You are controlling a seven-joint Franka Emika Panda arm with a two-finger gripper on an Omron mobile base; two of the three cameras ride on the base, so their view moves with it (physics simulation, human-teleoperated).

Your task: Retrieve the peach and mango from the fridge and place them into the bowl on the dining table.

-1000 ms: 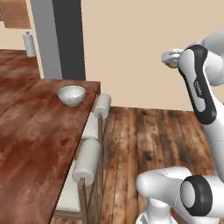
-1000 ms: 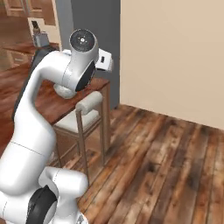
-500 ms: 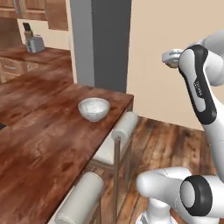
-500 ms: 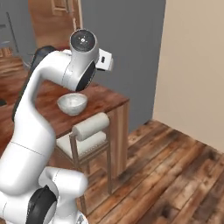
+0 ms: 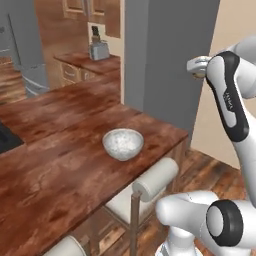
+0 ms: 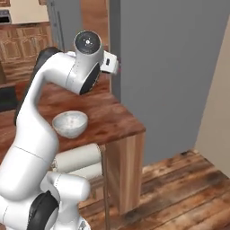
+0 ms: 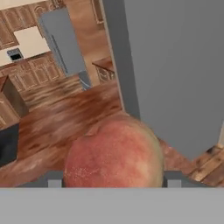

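In the hand view a reddish-pink peach (image 7: 114, 153) sits between my two dark fingertips (image 7: 54, 179), and my gripper (image 7: 111, 180) is shut on it. My hand (image 5: 198, 66) is raised high, above and to the right of the bowl. The pale speckled bowl (image 5: 123, 143) (image 6: 69, 123) stands empty near the corner of the glossy reddish-brown dining table (image 5: 55, 170) (image 6: 112, 119). The grey fridge (image 7: 62, 41) with its bar handle stands far across the room. The mango is out of view.
Two stools with white padded backs (image 5: 156, 180) (image 6: 76, 157) stand along the table's near edge. A tall grey wall panel (image 5: 170, 60) (image 6: 170, 72) rises just past the table's corner. A black sink (image 5: 7, 137) is set in the table at left. A toaster (image 5: 99, 50) sits on the back counter.
The whole picture has shifted, so the base has moved: table and bowl now lie closer and more central. The arm's pose and its grip look the same.
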